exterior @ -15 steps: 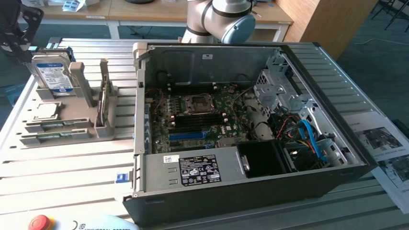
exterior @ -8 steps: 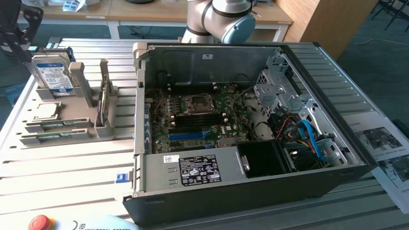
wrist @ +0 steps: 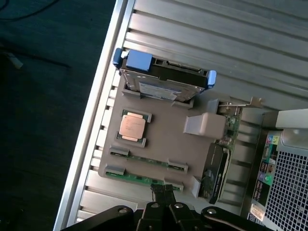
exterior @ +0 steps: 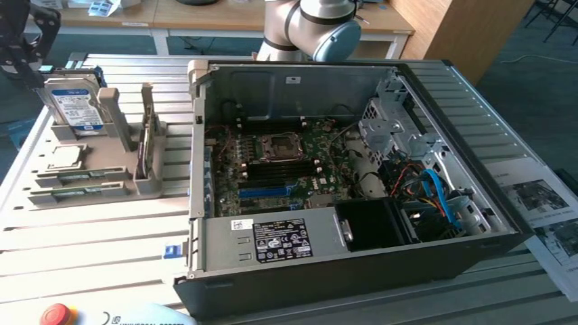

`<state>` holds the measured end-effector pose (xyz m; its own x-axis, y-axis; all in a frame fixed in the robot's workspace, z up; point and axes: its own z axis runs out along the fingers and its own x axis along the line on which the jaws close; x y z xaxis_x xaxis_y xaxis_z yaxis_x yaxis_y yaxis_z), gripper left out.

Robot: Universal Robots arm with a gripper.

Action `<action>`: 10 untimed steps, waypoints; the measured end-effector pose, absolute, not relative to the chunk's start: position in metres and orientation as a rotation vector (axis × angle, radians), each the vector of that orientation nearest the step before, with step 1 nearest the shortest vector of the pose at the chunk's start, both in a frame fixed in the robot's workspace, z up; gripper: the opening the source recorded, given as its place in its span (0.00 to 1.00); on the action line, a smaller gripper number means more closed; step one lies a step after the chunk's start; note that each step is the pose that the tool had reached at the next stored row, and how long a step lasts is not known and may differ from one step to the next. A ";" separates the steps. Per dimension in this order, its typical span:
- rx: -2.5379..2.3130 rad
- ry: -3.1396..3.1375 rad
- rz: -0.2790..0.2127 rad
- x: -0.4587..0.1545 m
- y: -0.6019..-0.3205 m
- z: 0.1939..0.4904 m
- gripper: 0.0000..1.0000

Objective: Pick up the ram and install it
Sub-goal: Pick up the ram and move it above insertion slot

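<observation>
— Green stick first: where is the ram (exterior: pixel 80 192)?
— It stands on its long edge in the outermost slot of the grey holder (exterior: pixel 145 186), with a second stick beside it. The holder is near the edge of the bench (exterior: pixel 91 237) on the exterior view's left. The chip (exterior: pixel 65 157) and the hard drive (exterior: pixel 74 101) sit further along the holder.
— Any writing?
— "UNIVERSAL ROBOTS" on the white pendant (exterior: pixel 135 317) at the near edge. The drive's blue label is too small to read. So is the black sticker (exterior: pixel 283 240) on the power supply in the case (exterior: pixel 361 284).
— And the arm (exterior: pixel 316 27)?
— A joint rises behind the case at the far edge, and the wrist end hangs over the holder.
— Jaws?
— Pressed together, gripping nothing. In the wrist view their tips line up over the outer ram (wrist: pixel 137 176). They do not touch it.
</observation>
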<state>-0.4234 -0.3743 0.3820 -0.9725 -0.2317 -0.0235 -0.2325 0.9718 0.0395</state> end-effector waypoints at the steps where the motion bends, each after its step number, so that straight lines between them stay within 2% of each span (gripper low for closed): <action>1: -0.385 3.099 0.066 -0.423 -0.374 0.382 0.11; 10: -0.572 3.072 0.067 -0.423 -0.374 0.382 0.11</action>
